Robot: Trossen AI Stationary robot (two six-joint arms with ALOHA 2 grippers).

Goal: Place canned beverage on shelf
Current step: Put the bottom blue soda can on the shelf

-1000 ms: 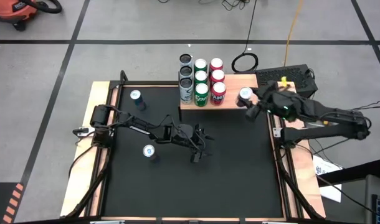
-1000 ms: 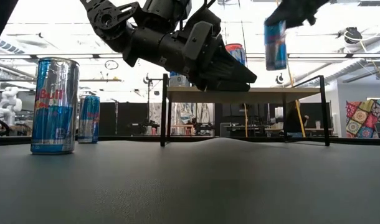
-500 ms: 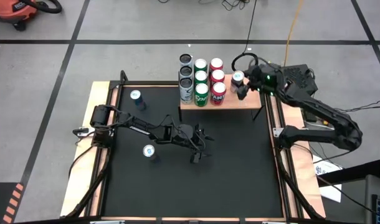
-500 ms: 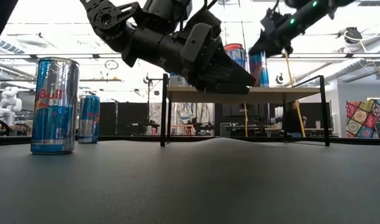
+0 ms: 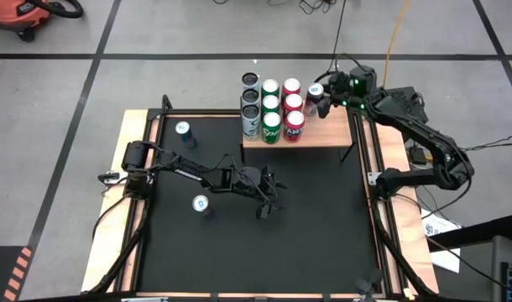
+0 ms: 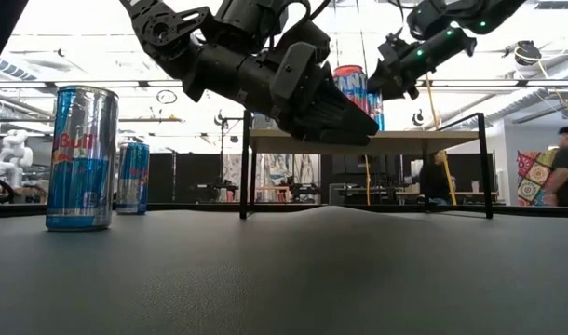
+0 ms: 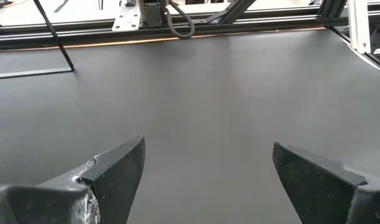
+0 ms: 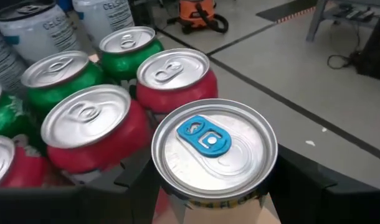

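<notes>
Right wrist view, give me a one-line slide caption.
Right gripper holds a blue-tabbed can beside red and green cans already on the shelf.

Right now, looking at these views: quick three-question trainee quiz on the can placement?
1. True or false: the left pincer holds a can.
2. Which pincer grips the blue-tab can? A) left B) right C) neither
3. How many cans stand on the black table, off the shelf?

Key:
1. False. It hangs open over bare table, nothing between its fingers.
2. B. The right pincer holds it at the shelf's far right corner, beside the red cans.
3. Two, both blue-topped: one near the far left corner, one by the left arm.
</notes>
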